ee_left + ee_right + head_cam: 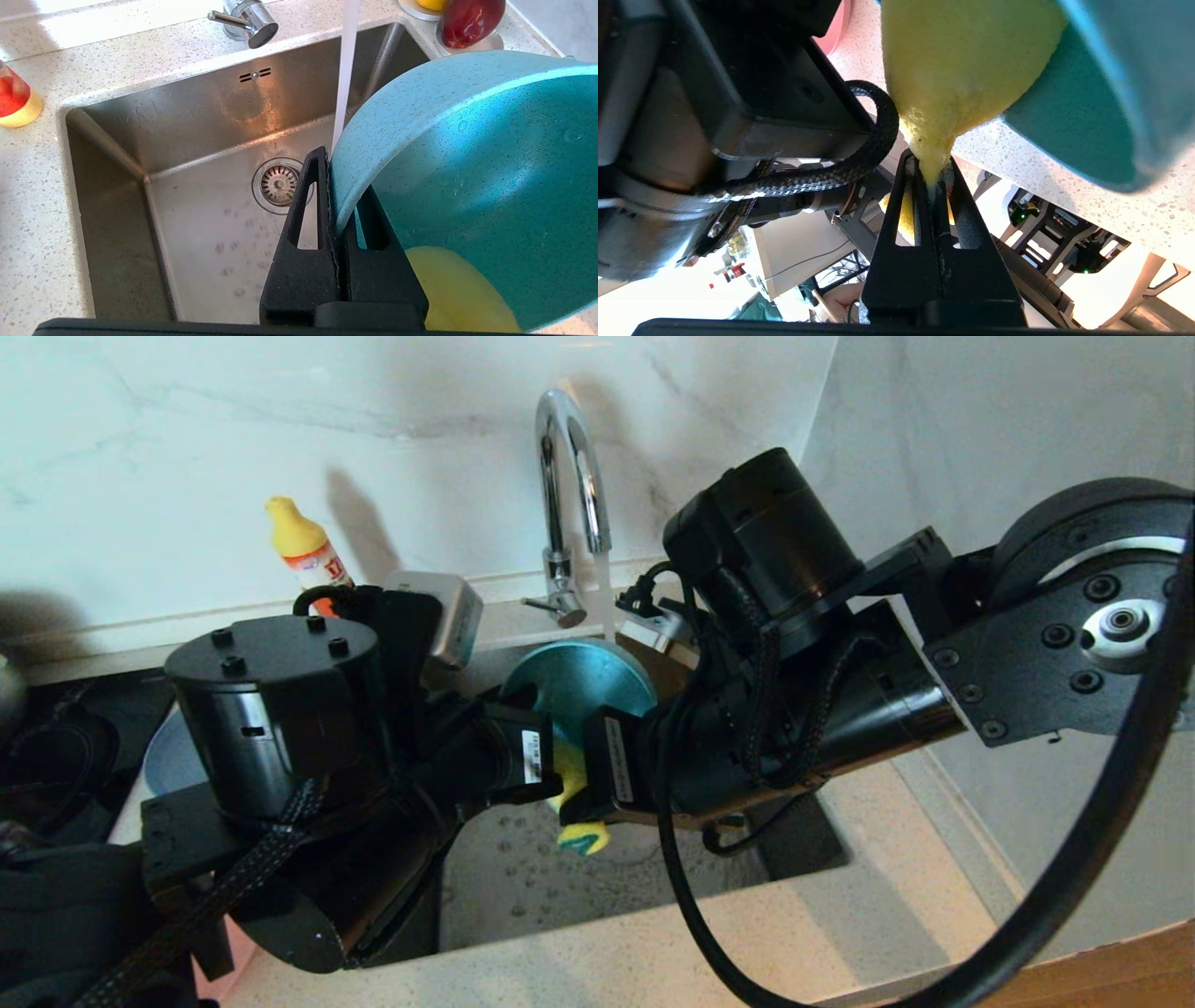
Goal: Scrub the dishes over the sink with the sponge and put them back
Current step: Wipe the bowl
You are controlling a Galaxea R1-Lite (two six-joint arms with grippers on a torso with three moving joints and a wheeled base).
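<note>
Teal bowl (467,177), no legible writing

Kitchen mock-up in a lab, by the look; steel sink (117,154) set in a speckled stone counter (32,224), chrome tap (569,495) running, marble-look wall (168,439), soap bottle (301,546), fruit on a saucer (486,44); right wrist view shows lab clutter beyond the counter.

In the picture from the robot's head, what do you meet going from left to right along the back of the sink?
Yellow-capped bottle → chrome tap → teal bowl, held over the sink by the left gripper, with the sponge in the right gripper.
</note>
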